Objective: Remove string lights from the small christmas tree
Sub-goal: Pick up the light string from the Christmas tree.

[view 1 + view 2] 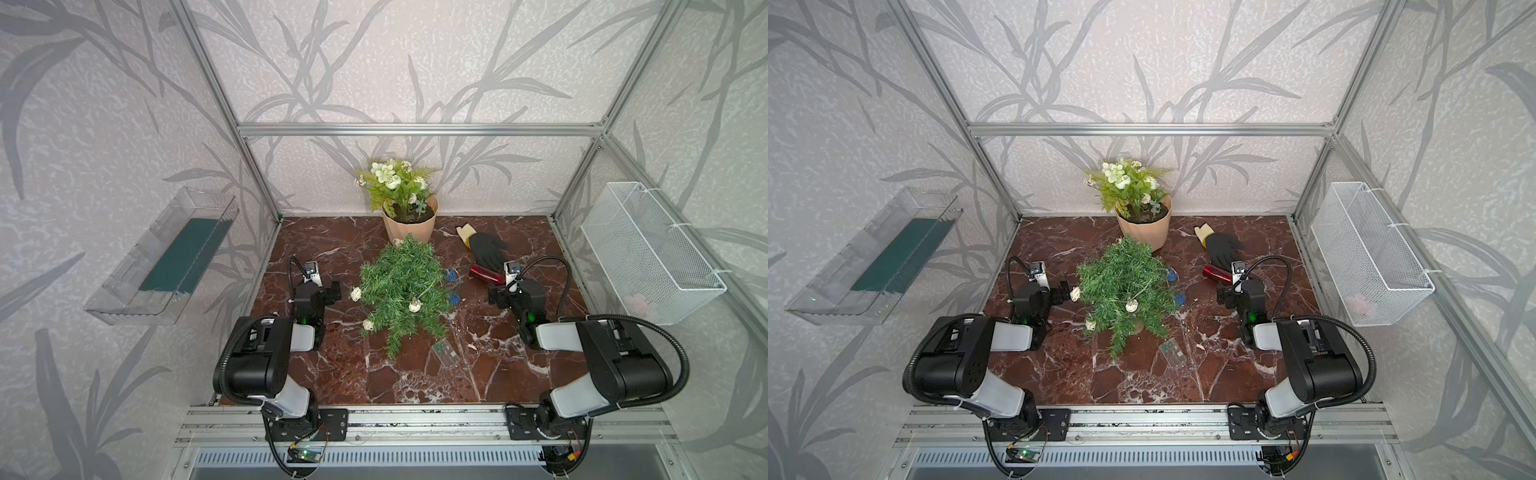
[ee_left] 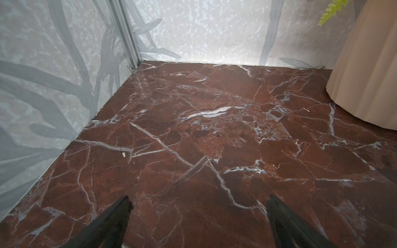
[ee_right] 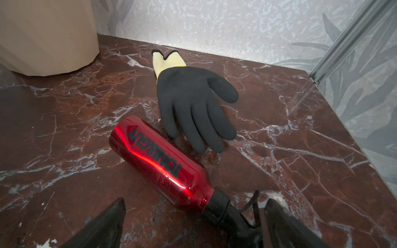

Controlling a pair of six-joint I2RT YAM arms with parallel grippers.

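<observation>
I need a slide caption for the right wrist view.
Open right gripper facing a red bottle beside a black glove.

Left arm [image 1: 257,357] and right arm [image 1: 615,353] are chunky black housings with pale grey covers and a ribbed black cable hose [image 1: 219,370] each. Tiny green light [image 1: 305,320] by each wrist, left gripper [image 2: 199,197] and right gripper [image 3: 196,200] just plain black wedge fingers [image 2: 111,223].

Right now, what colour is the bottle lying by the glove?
The bottle is shiny red with black lettering; right wrist view.

free: marble tabletop [image 2: 193,128] ahead of left claw [image 2: 198,198] | blocked: bottle [image 3: 154,154], glove [image 3: 193,103] ahead of right claw [image 3: 195,200]
</observation>
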